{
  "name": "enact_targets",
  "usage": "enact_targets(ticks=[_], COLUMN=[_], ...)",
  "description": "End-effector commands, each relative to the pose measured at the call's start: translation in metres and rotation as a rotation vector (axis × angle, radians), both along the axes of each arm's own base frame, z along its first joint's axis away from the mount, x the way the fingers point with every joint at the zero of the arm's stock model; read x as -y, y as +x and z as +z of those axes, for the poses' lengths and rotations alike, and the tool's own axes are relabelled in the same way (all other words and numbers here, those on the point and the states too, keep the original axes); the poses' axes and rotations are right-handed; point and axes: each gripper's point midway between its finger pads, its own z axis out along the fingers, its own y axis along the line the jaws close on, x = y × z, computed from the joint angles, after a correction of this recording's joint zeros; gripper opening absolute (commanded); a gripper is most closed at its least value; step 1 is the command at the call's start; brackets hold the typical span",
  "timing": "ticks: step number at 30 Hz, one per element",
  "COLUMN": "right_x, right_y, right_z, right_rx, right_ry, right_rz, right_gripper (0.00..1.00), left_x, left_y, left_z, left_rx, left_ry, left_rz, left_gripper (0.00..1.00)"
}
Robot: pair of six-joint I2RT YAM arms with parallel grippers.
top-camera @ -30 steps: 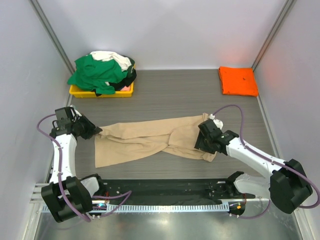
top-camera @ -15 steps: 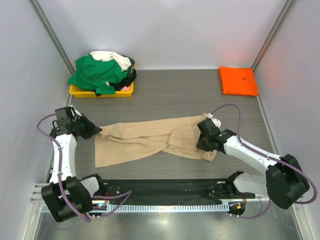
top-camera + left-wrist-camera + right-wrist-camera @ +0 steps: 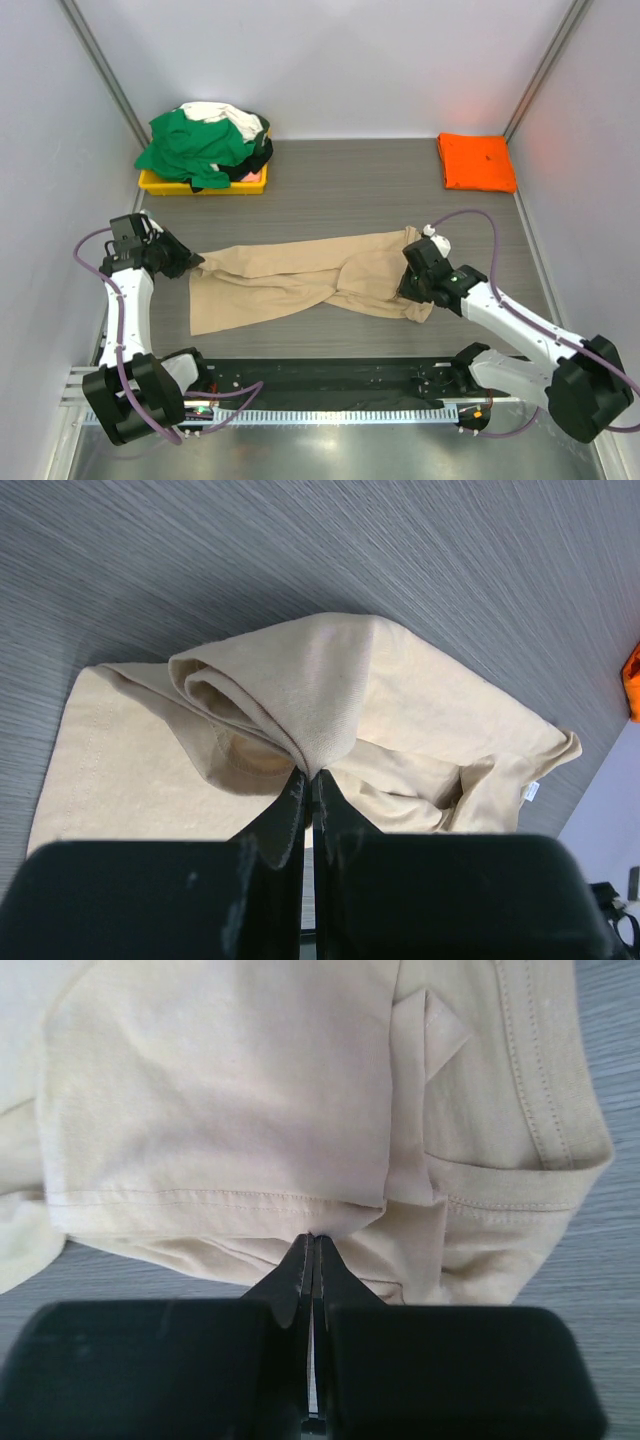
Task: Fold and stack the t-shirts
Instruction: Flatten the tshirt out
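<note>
A tan-beige t-shirt lies rumpled and stretched across the middle of the table. My left gripper is shut on its left end, where a bunched fold is pinched between the fingertips. At the shirt's right end my right gripper is shut on a hemmed edge. A folded bright orange t-shirt lies flat at the back right. Green, white and black shirts are heaped at the back left.
The heap of shirts sits in a shallow yellow tray by the left wall. White walls close in the table on three sides. A black rail with the arm bases runs along the near edge.
My right gripper has closed on the shirt's right hem and its arm has shifted slightly right. The left arm and the shirt's left end have not moved.
</note>
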Motion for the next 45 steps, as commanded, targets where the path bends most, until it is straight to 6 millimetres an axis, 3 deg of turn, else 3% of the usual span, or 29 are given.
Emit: enact_targets(ticks=[1,8,12,13,14,17,19,31,45], right_x=[0.009,0.009,0.007,0.005,0.005,0.002,0.001,0.000,-0.011], right_y=[0.015,0.017,0.016,0.016,0.015,0.013,0.011,0.006,0.013], right_z=[0.038,0.060,0.054,0.045,0.041,0.025,0.020,0.005,-0.013], right_rx=[0.108,0.156,0.130,0.096,0.081,0.028,0.022,0.012,0.010], right_ry=[-0.021,-0.004,-0.015,-0.031,-0.037,-0.055,-0.049,-0.028,-0.002], right_rz=[-0.033,-0.030,-0.009,-0.001,0.006,0.022,0.029,0.027,0.048], right_gripper=[0.01,0.01,0.03,0.15,0.54,0.70,0.73,0.72,0.61], left_x=[0.002,0.002,0.001,0.001,0.002,0.002,0.002,0.002,0.002], left_y=[0.004,0.004,0.004,0.004,0.004,0.004,0.004,0.004,0.004], left_z=[0.009,0.010,0.010,0.009,0.009,0.010,0.010,0.009,0.010], left_rx=[0.056,0.058,0.056,0.053,0.053,0.058,0.058,0.057,0.061], left_ry=[0.014,0.018,0.016,0.016,0.015,0.016,0.016,0.013,0.012], left_rz=[-0.025,-0.025,-0.023,-0.021,-0.023,-0.023,-0.023,-0.025,-0.026], left_gripper=[0.00,0.00,0.00,0.00,0.00,0.00,0.00,0.00,0.00])
